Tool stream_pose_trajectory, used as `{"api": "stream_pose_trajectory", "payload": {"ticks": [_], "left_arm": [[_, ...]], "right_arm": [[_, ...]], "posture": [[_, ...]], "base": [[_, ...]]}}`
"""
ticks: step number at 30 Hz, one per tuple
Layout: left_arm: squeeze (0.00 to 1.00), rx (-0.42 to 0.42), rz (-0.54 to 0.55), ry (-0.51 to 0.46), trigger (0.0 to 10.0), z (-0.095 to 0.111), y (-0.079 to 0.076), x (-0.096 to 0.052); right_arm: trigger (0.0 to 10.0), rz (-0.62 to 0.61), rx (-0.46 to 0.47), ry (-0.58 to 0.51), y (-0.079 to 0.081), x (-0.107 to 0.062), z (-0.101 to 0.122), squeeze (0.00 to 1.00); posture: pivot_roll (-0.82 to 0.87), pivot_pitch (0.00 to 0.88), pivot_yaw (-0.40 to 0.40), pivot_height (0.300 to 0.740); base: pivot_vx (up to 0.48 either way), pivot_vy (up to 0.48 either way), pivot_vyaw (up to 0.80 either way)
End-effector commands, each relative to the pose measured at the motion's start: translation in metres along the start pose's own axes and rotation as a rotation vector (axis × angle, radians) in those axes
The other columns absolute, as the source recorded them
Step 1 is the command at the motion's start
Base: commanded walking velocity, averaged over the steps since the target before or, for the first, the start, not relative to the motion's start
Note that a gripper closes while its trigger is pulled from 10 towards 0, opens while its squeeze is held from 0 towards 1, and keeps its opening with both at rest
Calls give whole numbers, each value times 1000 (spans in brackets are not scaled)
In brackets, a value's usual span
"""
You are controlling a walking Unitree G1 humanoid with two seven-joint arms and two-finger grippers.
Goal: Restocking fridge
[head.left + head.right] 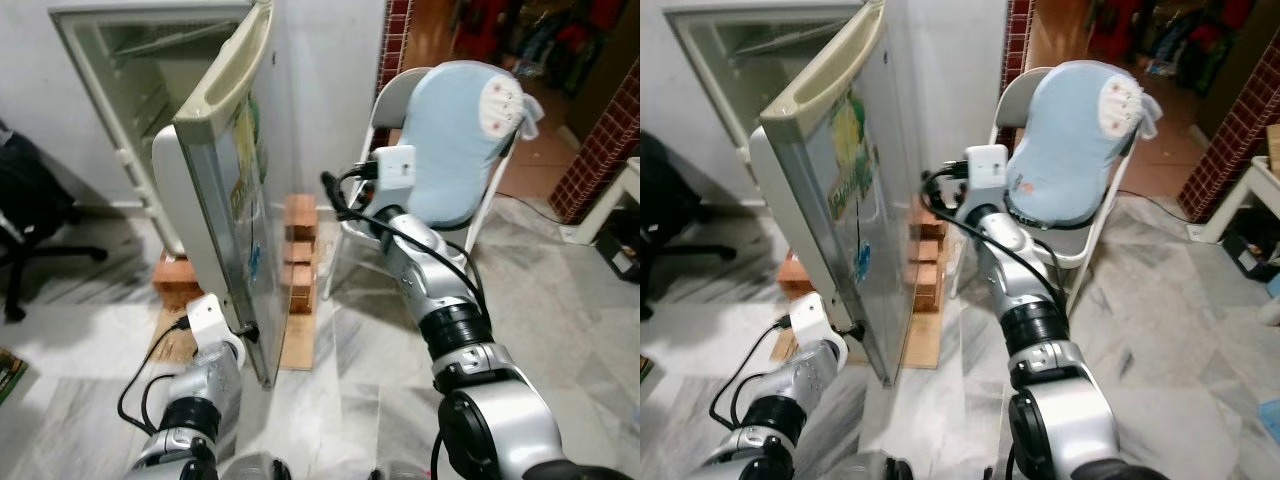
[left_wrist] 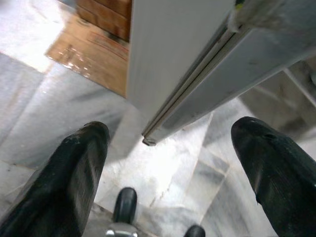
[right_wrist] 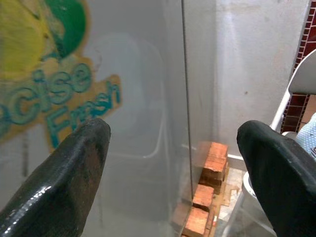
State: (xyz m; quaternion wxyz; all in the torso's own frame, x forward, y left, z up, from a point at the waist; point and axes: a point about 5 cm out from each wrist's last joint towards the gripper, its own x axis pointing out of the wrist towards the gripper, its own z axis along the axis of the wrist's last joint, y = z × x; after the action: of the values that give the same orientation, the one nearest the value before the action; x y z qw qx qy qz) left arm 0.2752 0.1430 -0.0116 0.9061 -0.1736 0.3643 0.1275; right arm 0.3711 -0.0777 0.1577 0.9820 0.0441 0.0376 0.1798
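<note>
White-grey fridge [image 1: 130,110] stands against the wall with its compartment open and its door [image 1: 830,230] swung out towards the robot. Landmark for all positions below: the fridge door.

Left gripper [image 2: 170,173]: low, beside the door's bottom corner, but well clear of the marble floor [image 1: 560,330]. Its two black fingers [image 2: 74,173] are spread wide apart with nothing between them; the wrist view looks past them at the door's lower edge [image 2: 197,98] and a flat sheet of cardboard [image 2: 84,54] on the floor under the fridge.

Right gripper [image 3: 173,168]: raised at the door's outer face, on the side away from the compartment. Its fingers [image 3: 64,173] are likewise wide apart and grip nothing; whether they touch the door cannot be told. The wrist view shows a yellow, green and blue sticker [image 3: 44,89] with the word "Fresh" on the door's outer face.

Red bricks [image 1: 300,250] are stacked beyond the door's outer face, beside the fridge base. A white folding chair [image 1: 1020,110] carrying a pale blue cushion [image 1: 1070,150] stands further out on that same side, behind the right arm. A black office chair [image 1: 30,220] stands on the opposite side, beyond the open compartment.
</note>
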Motion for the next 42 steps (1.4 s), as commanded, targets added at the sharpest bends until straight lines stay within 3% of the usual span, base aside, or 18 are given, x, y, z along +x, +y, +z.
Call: {"api": "stream_pose_trajectory", "payload": {"ticks": [1,5,10,11,13,15,20,24,29,35,37,39,42], "left_arm": [[0,1,24,-38,10000,8,4,-1],[0,39,10,-28,10000,6,5,0],[0,188,-103,-61,10000,6,-5,-7],[0,247,-122,-87,10000,6,-4,-10],[0,275,-144,-118,10000,8,-3,-14],[0,354,-152,-161,10000,9,1,-17],[0,371,-134,-199,10000,13,7,-19],[0,319,-90,-216,10000,21,16,-18],[0,319,-37,-230,10000,43,31,-6],[0,344,-50,-245,10000,63,29,2],[0,337,-24,-277,10000,87,26,5],[0,329,-9,-295,10000,96,26,6],[0,303,55,-345,10000,121,35,4]], "right_arm": [[10000,-30,-1,0,-8,-1,-1,0],[10000,-48,-3,8,-12,-3,-4,0],[10000,-72,-47,24,-20,-13,-15,0],[10000,-85,-57,29,-23,-18,-20,0],[10000,-98,-59,37,-28,-23,-26,0],[10000,-127,-57,61,-35,-32,-36,0],[10000,-173,-78,85,-46,-46,-48,0],[10000,-202,-72,107,-53,-56,-56,0],[10000,-229,-71,95,-57,-64,-57,0],[10000,-238,-71,55,-54,-65,-50,0],[10000,-249,-59,34,-53,-66,-46,0],[10000,-251,-56,29,-53,-67,-45,0],[10000,-259,-56,20,-54,-71,-44,0]], "posture": [[-56,0,59,740],[-58,0,61,740],[-63,0,64,740],[-64,0,66,740],[-63,0,69,740],[-62,0,70,740],[-62,0,73,740],[-60,0,72,740],[-59,0,65,740],[-71,0,61,740],[-82,0,65,740],[-87,0,67,740],[-96,0,68,740]], "base": [[0,0,0],[0,0,0],[0,0,0],[0,0,0],[0,0,0],[0,0,0],[0,0,0],[0,0,0],[0,0,0],[0,0,0],[0,0,0],[0,0,0],[0,0,0]]}}
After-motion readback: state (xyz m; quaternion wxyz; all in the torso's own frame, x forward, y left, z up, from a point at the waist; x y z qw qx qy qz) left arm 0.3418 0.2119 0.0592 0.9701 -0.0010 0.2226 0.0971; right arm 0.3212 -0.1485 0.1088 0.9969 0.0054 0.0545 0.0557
